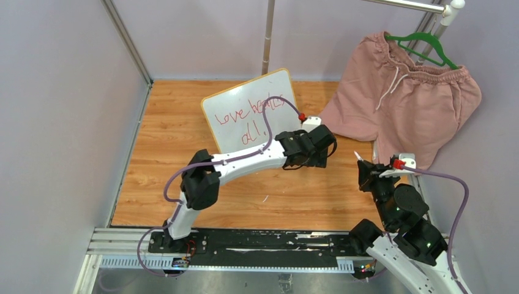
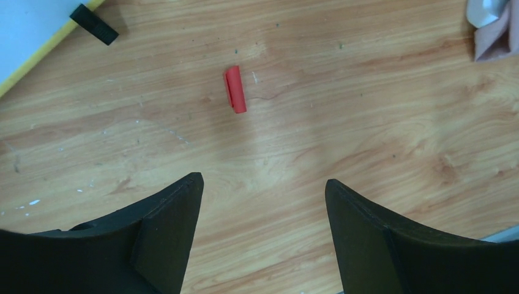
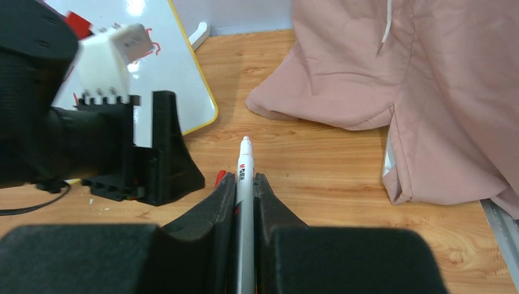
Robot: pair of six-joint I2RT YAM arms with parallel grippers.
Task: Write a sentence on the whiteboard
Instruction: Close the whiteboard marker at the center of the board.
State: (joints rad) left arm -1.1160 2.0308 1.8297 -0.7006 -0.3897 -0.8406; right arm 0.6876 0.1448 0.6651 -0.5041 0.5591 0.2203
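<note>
Left arm (image 1: 245, 160) fronts whiteboard (image 1: 248, 110); shorts (image 1: 404, 92) crowd right; near tabletop (image 1: 294, 196) open

Pink shorts (image 1: 404, 98) on a green hanger (image 1: 423, 44) drape right of the marker (image 3: 245, 184); a red cap (image 2: 235, 89) lies on the wood (image 2: 367, 122) left of it.

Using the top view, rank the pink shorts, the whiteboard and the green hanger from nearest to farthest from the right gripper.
Measured from the right gripper, which is shut on the marker:
1. pink shorts: the hem lies just beyond it, on the right.
2. whiteboard: off to its left, centre back.
3. green hanger: up at the back right, above the shorts.
</note>
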